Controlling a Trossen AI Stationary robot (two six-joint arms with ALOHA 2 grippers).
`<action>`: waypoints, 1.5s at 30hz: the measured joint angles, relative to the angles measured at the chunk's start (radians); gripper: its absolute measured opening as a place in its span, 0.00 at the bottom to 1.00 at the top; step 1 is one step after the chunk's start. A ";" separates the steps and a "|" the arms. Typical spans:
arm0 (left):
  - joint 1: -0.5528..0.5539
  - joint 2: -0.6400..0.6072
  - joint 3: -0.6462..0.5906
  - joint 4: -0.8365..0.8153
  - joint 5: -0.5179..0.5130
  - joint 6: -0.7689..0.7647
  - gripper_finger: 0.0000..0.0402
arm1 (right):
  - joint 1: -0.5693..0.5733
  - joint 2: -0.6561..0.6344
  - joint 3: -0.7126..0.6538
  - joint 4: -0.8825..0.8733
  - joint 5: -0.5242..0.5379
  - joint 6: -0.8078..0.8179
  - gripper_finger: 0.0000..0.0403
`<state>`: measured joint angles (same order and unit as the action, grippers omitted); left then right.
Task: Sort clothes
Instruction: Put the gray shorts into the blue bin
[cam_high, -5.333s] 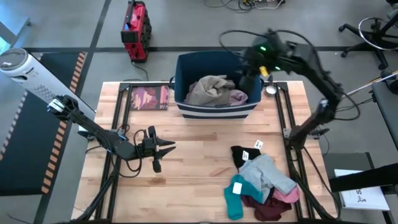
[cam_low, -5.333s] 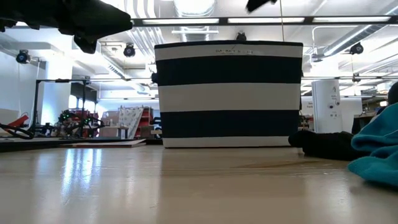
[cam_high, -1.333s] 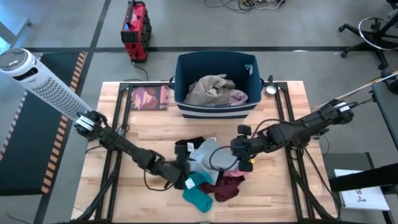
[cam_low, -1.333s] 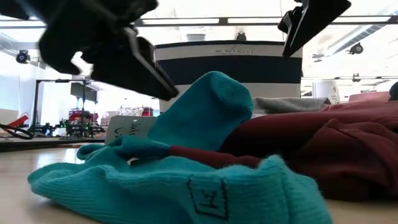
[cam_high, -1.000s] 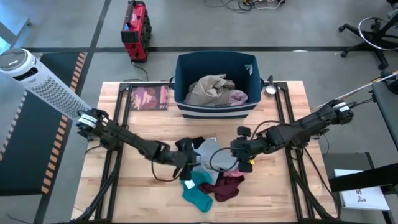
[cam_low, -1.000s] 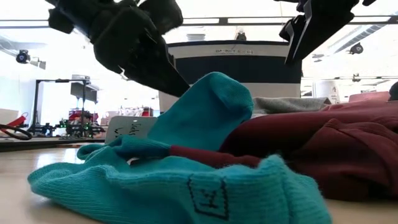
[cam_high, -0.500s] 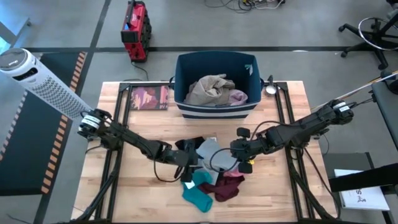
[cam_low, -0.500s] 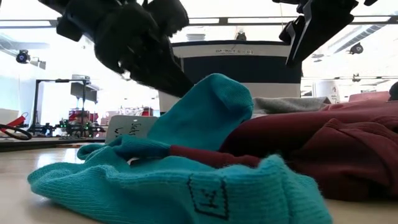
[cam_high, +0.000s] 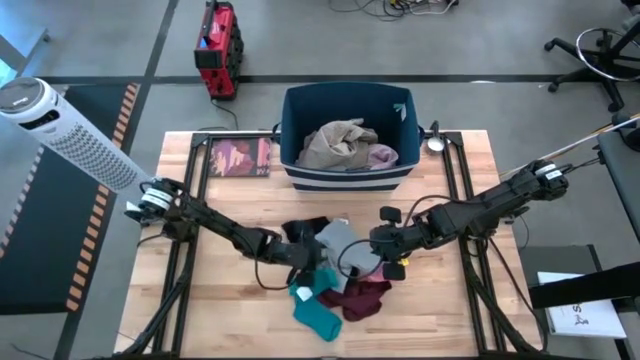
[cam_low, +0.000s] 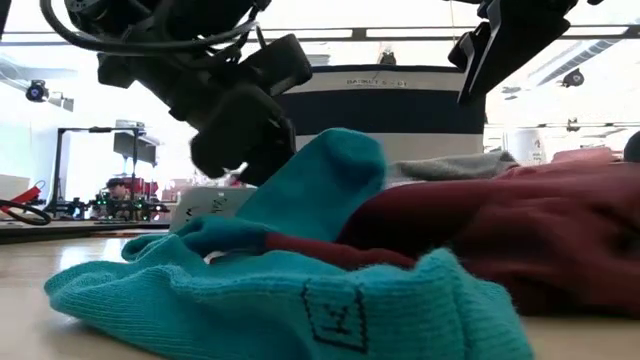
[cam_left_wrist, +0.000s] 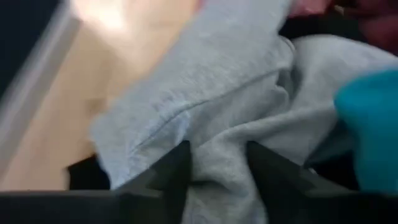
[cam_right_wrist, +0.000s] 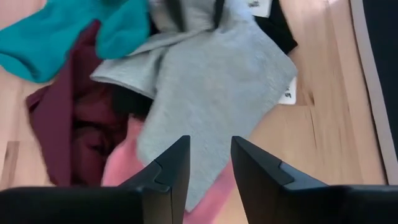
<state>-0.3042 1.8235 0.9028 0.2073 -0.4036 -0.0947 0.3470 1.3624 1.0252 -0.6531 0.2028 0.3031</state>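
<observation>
Here, grey garment (cam_left_wrist: 211, 106) between left fingers (cam_left_wrist: 171, 171), under right fingers (cam_right_wrist: 171, 165).

Clothes pile (cam_high: 340, 275) before bin (cam_high: 348, 100)

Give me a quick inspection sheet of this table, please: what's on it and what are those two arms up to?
Surface: wooden table, black rails along the sides.
Job's things: pile of grey piece, teal piece, maroon piece, black piece; beige garment in the bin.
Clutter: printed sheet beside the bin.
Grippers: left gripper closing on a grey fold; right gripper partly open above the grey piece.
Cables: loops along both arms.
Surroundings: red device, office chair.
</observation>
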 joint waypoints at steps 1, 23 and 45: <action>0.000 -0.004 0.002 0.001 -0.030 0.015 0.29 | 0.000 0.000 0.000 0.004 0.000 0.000 0.26; 0.009 -0.488 0.035 0.009 -0.164 0.255 0.00 | 0.066 0.000 0.000 0.020 0.010 0.003 0.15; 0.370 -0.611 0.137 0.146 -0.022 0.497 0.00 | 0.067 -0.001 -0.029 0.176 0.010 -0.042 0.10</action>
<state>0.0662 1.2129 1.0393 0.3536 -0.4255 0.4019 0.4141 1.3613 0.9961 -0.4768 0.2127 0.2615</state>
